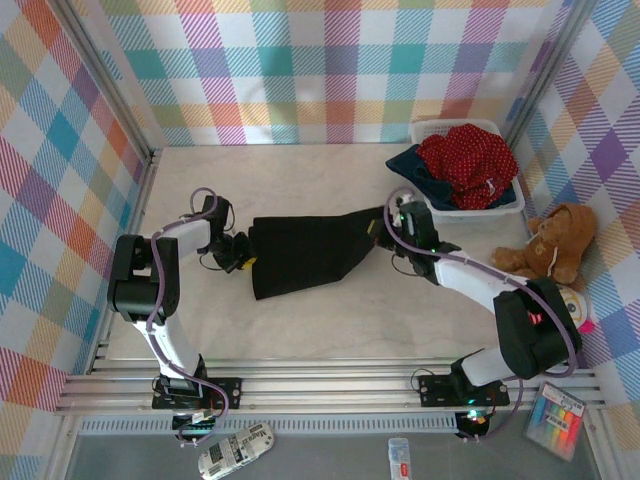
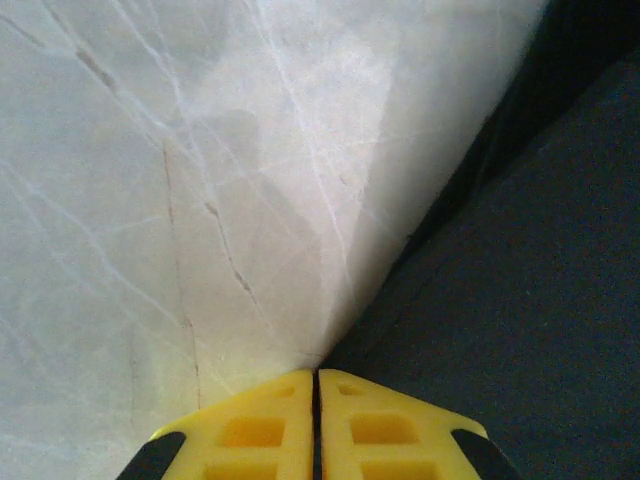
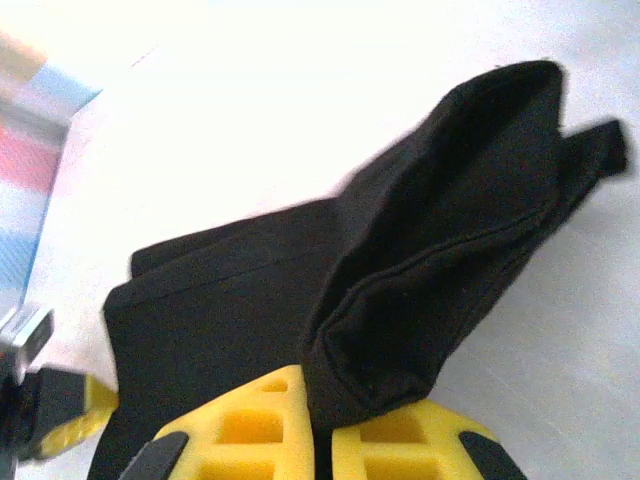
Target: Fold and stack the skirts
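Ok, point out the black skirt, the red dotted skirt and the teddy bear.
black skirt (image 1: pixel 305 255), top external view, middle of the spread cloth.
red dotted skirt (image 1: pixel 470 158), top external view, top of the bunched cloth.
teddy bear (image 1: pixel 558 238), top external view, middle of its body.

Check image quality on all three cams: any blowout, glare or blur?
Top external: evenly lit and sharp, though the black skirt shows little surface detail. Left wrist: soft glare on the table, skirt out of focus. Right wrist: table blown out to white, skirt edges slightly blurred.
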You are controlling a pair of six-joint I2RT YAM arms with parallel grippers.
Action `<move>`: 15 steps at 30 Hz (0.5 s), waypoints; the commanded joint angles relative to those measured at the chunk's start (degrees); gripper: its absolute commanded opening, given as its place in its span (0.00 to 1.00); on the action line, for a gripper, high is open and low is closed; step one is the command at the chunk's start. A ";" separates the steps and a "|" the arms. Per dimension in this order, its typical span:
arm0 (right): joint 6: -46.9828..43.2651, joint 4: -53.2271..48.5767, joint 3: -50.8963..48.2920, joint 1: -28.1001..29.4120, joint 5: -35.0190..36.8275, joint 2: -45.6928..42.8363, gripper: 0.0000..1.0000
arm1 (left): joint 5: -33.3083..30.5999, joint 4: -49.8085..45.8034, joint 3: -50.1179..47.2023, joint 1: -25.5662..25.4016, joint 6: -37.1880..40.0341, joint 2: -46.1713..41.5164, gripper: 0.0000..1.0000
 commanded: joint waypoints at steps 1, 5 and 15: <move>-17.13 -5.06 8.49 4.47 -5.02 3.58 0.00 | 7.75 7.16 -0.03 -1.80 0.91 3.36 0.06; -31.65 -16.32 22.21 11.39 -10.28 12.91 0.00 | 6.80 6.53 0.80 -1.79 0.82 4.06 0.04; -60.33 -44.06 47.80 26.60 -3.48 36.12 0.00 | 5.20 3.52 3.68 -1.40 1.61 5.90 0.02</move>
